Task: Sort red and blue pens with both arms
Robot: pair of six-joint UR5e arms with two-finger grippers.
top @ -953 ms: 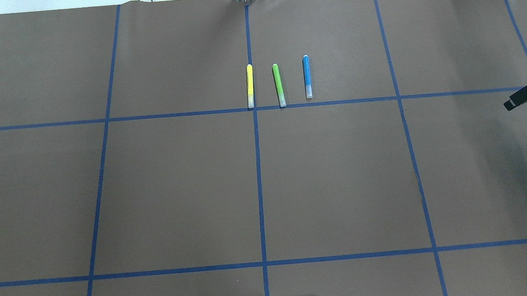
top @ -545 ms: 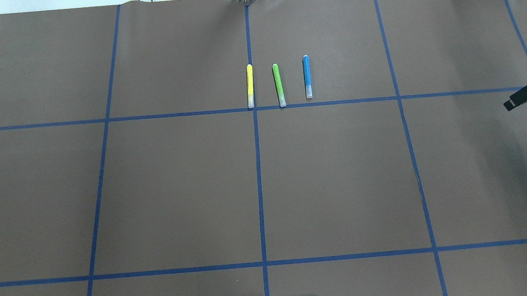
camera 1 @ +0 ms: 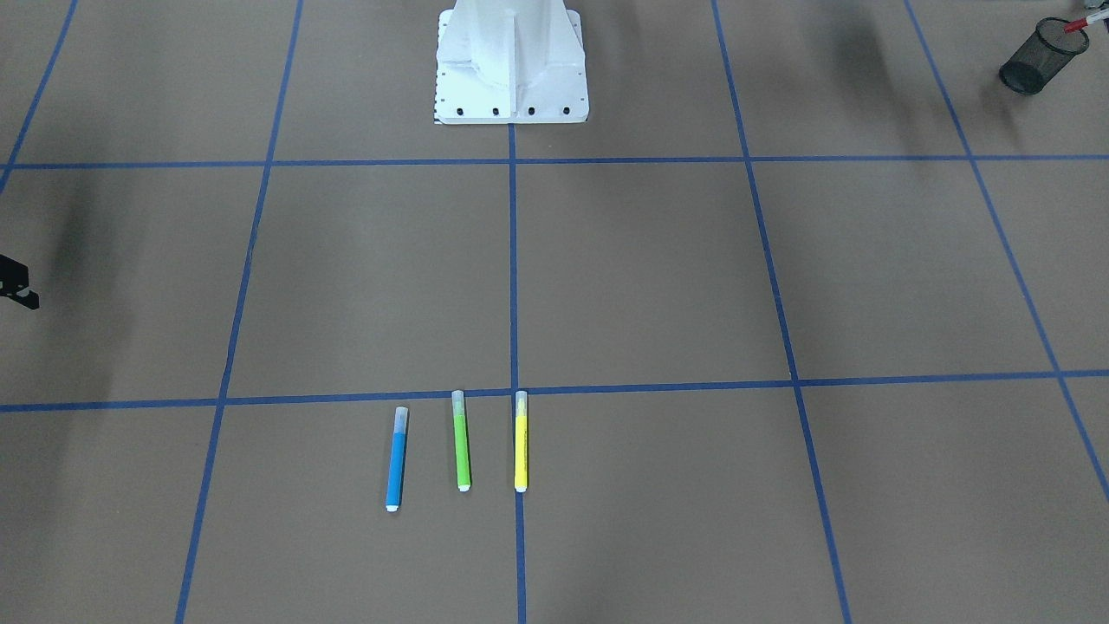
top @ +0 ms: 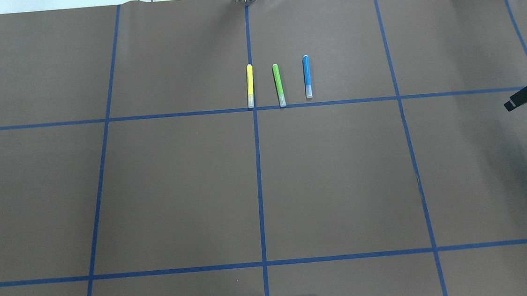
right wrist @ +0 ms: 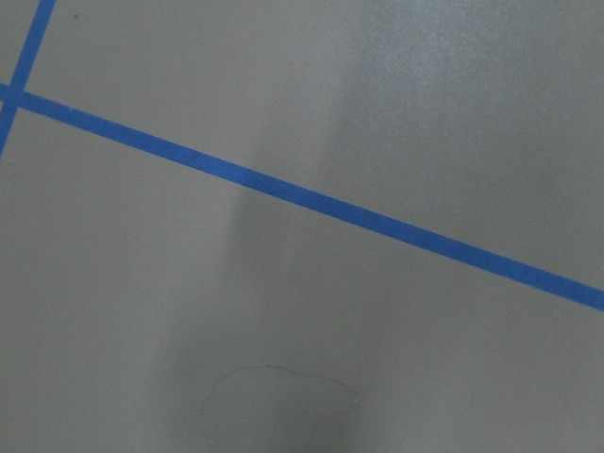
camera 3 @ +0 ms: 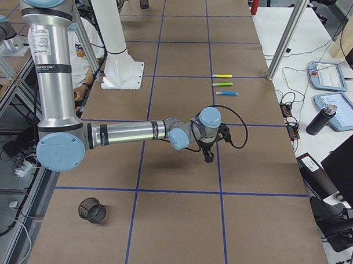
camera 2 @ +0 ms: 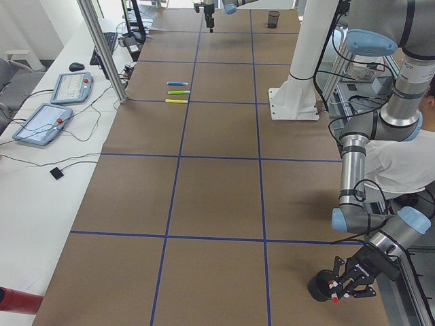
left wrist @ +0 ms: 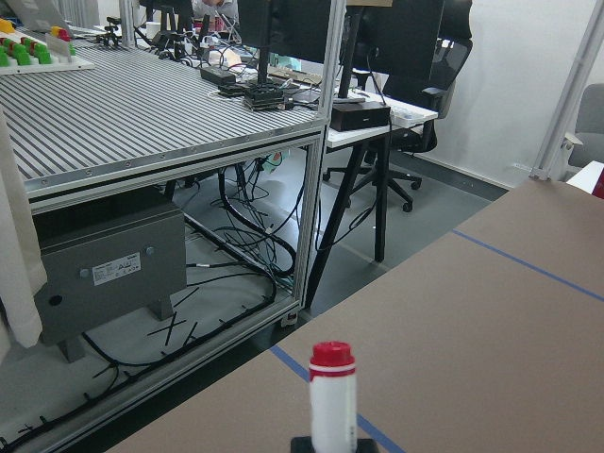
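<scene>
The red pen, white-barrelled with a red cap, stands upright in my left gripper, which is shut on it. In the exterior left view that gripper hangs beside a black mesh cup on the table's near corner. The pen's red tip shows over the cup. The blue pen lies on the brown mat, far centre, right of the middle line. My right gripper hovers at the mat's right edge, far from the pens. Its fingers are wide open.
A green pen and a yellow pen lie parallel to the left of the blue one. The white pedestal stands at the near middle. A second mesh cup stands at my right. Blue tape lines grid the mat.
</scene>
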